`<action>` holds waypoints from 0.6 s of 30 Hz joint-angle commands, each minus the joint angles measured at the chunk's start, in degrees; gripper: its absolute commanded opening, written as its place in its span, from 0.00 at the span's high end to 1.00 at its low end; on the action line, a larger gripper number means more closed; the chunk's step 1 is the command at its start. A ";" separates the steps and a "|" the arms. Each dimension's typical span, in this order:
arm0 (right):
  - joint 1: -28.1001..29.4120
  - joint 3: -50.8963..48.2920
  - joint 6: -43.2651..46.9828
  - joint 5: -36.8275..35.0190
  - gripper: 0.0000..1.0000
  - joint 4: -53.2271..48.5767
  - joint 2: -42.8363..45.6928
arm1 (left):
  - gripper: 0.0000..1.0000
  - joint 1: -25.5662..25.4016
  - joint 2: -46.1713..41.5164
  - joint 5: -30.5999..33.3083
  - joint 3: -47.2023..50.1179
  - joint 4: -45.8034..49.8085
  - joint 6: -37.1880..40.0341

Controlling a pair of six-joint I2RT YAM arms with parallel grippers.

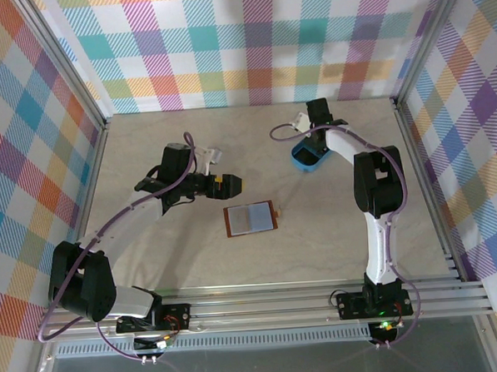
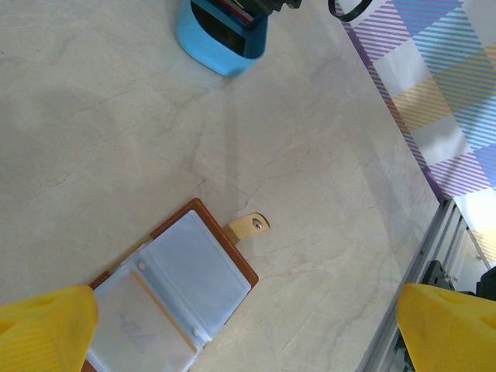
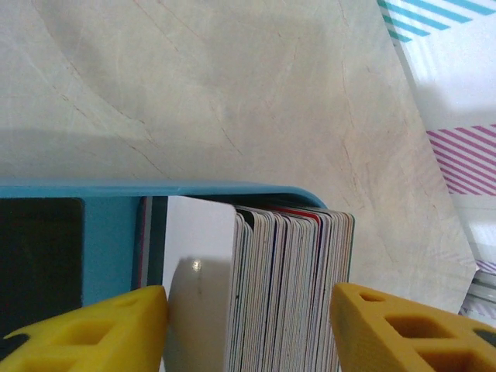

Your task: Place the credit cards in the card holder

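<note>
Right end effector (image 3: 248,298) straddles the credit cards (image 3: 287,271) standing on edge in the blue tray (image 3: 155,190), grip unclear; the card holder (image 1: 250,218) lies open just beside the spread left end effector (image 2: 244,310).

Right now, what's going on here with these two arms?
The right gripper is down at the blue tray, its fingers either side of the stack of credit cards standing in it; whether they grip it, I can't tell. The card holder lies open, lining up, mid-table. The left gripper hovers open near it, holding nothing.
</note>
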State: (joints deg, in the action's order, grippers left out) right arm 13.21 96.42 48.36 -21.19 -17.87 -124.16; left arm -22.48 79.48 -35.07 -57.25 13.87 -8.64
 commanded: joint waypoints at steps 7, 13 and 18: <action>-0.03 -0.61 -1.10 1.31 0.55 1.05 3.58 | 0.01 -0.55 0.67 -0.44 -1.98 1.43 1.25; -0.03 -0.55 0.15 1.24 0.63 0.65 3.69 | 0.02 -0.55 0.77 -0.51 -2.03 1.43 1.26; -0.03 -0.79 0.16 1.59 0.68 0.37 4.02 | 0.02 -0.55 0.76 -0.53 -2.00 1.51 1.22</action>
State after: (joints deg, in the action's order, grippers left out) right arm 13.21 96.27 48.53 -19.90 -18.00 -123.31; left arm -22.48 79.57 -35.07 -57.28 14.33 -8.47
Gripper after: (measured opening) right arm 0.327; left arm 0.983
